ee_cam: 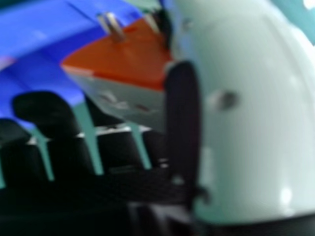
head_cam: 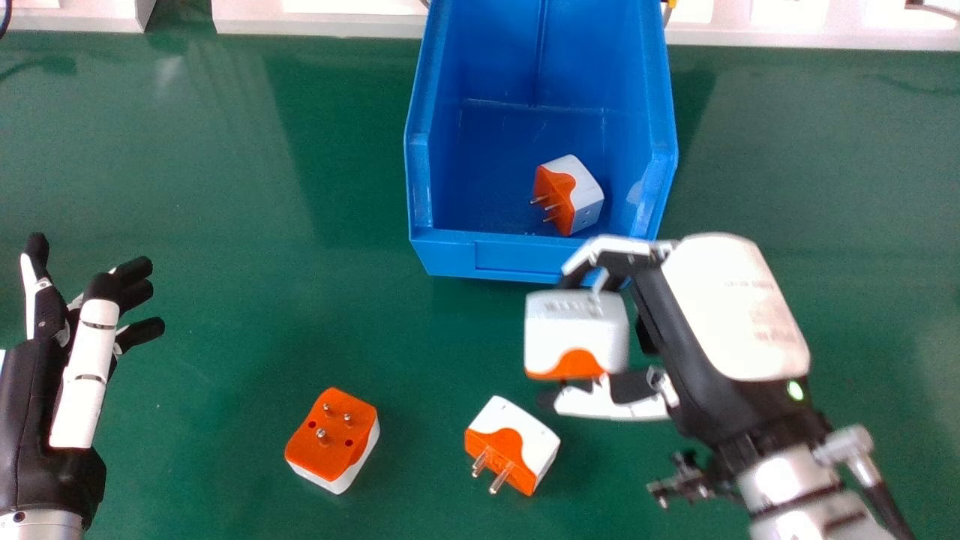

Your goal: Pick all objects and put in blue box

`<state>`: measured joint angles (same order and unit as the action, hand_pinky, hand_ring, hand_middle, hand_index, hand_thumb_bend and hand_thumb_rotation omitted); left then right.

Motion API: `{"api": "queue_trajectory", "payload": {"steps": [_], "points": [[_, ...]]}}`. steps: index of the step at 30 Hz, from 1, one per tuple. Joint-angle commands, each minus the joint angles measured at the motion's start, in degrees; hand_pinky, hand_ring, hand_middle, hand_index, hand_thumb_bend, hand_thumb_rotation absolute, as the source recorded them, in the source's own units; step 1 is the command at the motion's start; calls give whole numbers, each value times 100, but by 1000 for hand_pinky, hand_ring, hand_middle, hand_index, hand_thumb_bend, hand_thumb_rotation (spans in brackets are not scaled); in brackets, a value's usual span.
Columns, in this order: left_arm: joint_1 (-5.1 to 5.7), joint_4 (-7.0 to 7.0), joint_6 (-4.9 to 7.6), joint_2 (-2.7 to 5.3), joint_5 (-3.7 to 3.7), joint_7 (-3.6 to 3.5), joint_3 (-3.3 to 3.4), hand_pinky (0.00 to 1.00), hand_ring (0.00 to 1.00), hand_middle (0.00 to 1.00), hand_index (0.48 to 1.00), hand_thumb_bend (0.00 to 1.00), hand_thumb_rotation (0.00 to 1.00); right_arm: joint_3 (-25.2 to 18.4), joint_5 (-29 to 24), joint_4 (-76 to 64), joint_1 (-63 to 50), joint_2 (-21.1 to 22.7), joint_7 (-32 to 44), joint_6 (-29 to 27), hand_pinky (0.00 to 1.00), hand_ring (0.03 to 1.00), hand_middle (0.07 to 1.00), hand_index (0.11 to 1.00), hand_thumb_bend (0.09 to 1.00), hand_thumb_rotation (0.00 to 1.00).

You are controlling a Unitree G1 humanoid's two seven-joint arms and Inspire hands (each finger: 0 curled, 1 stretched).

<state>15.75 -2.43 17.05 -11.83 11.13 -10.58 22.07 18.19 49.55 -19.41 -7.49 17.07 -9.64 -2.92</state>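
Observation:
My right hand (head_cam: 720, 322) is shut on a white and orange adapter (head_cam: 576, 330), held in the air just in front of the blue box (head_cam: 487, 256). In the right hand view the thumb of my right hand (ee_cam: 183, 128) lies against that adapter (ee_cam: 123, 59), whose metal pins show. Inside the box, near its front right, rests another adapter (head_cam: 570, 195). Two more lie on the table: one pins up, orange face on top (head_cam: 330, 442), and one tilted on its side (head_cam: 513, 445). At the far left my left hand (head_cam: 90, 352) is open and empty.
The green table (head_cam: 225, 300) stretches around the box. White framing (head_cam: 315, 19) runs along its far edge, behind the box.

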Motion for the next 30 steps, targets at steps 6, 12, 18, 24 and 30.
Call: {"api": "queue_trajectory", "payload": {"steps": [6,12,18,24,30], "points": [[-64,11,82,-21,-21,89,-23,743,827,824,826,473,836,100,172,415,1092,-449,225,276,78,121,192,470,479,140],[-91,-2,57,-38,9,96,-25,738,823,820,824,465,844,132,525,1226,2262,-634,290,711,85,138,218,471,478,141],[-73,12,29,-53,73,39,-4,745,827,820,825,483,828,179,543,2173,3372,-786,457,1195,130,206,302,475,478,139],[-30,47,4,-46,93,21,8,748,828,817,822,477,833,234,450,3322,4289,-836,350,1422,152,235,346,481,480,134],[-13,72,21,-18,70,72,9,742,821,812,819,493,823,413,510,4104,4993,-868,446,1717,227,325,466,501,504,33]]}}
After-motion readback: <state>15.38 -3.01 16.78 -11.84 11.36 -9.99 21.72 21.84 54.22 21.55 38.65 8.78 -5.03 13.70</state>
